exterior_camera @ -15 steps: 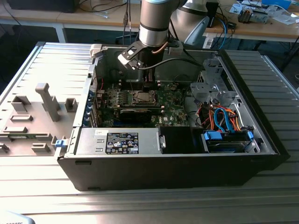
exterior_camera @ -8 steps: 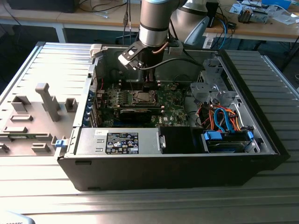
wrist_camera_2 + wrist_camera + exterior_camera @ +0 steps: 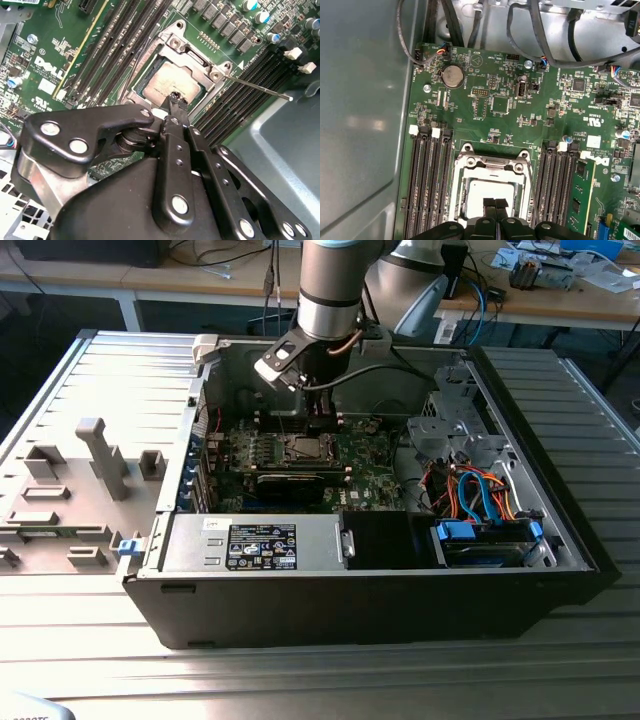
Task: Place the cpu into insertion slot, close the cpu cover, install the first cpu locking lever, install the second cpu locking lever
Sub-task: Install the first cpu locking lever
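Since the cpu (image 3: 170, 85) lies in the insertion slot (image 3: 303, 447), far side of the board, under the lowered cpu cover (image 3: 195, 55), two steps look done; a locking lever (image 3: 260, 88) juts free. Gripper (image 3: 176, 98): fingertips pinched together, empty, over the cpu.

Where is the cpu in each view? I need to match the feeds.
Exterior view: cpu mid-motherboard, under the arm.
First wrist view: cpu between the memory-slot banks, at the gripper tips.
Second wrist view: cpu just past the gripper tips.
Shared landmark: the silver cover framing it.
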